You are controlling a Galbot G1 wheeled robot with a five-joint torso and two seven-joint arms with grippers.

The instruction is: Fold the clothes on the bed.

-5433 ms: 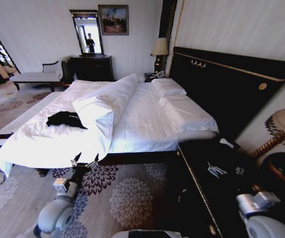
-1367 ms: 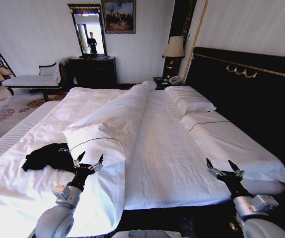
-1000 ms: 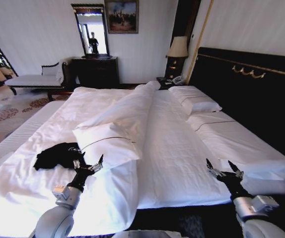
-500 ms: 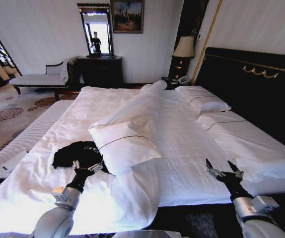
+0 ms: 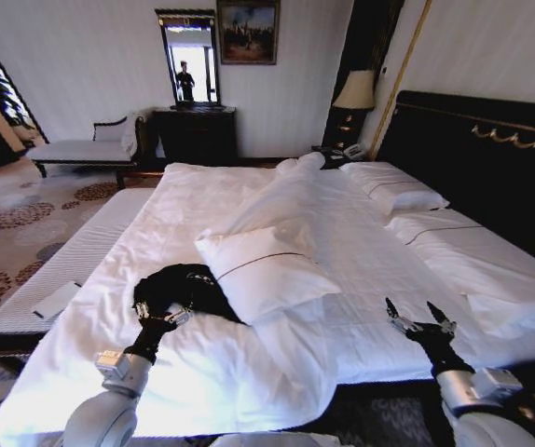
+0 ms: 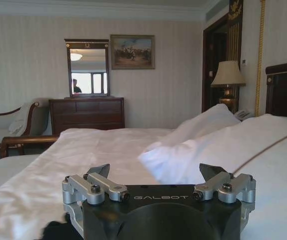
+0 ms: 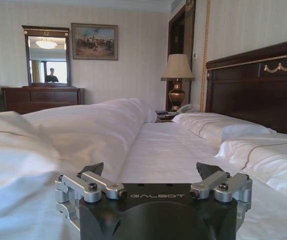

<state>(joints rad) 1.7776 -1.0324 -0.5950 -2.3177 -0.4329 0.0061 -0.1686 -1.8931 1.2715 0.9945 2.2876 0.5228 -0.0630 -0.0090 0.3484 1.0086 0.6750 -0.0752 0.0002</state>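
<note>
The clothes [image 5: 185, 287], a crumpled black T-shirt, lie on the near left part of the bed [image 5: 202, 200], against a white pillow [image 5: 267, 270]. My left gripper [image 5: 163, 312] hovers open at the shirt's near edge, nothing between its fingers. In the left wrist view the left gripper [image 6: 154, 172] stands open over the white sheet, a bit of black cloth [image 6: 58, 231] showing beside its body. My right gripper [image 5: 419, 319] is open above the sheet at the bed's near right, well away from the shirt. The right wrist view shows the right gripper [image 7: 153, 170] open and empty.
A rolled white duvet [image 5: 277, 191] runs down the bed's middle, pillows [image 5: 398, 191] lie by the dark headboard [image 5: 491, 158]. A low padded bench stands along the bed's left side. Bench [image 5: 81, 149], dresser [image 5: 198, 135] and lamp [image 5: 356, 93] stand at the far wall.
The whole head picture has shifted, so the camera has moved: the bed and shirt now sit further right and closer. The shirt now lies directly before my left gripper. My left arm has moved a little; my right arm keeps its pose.
</note>
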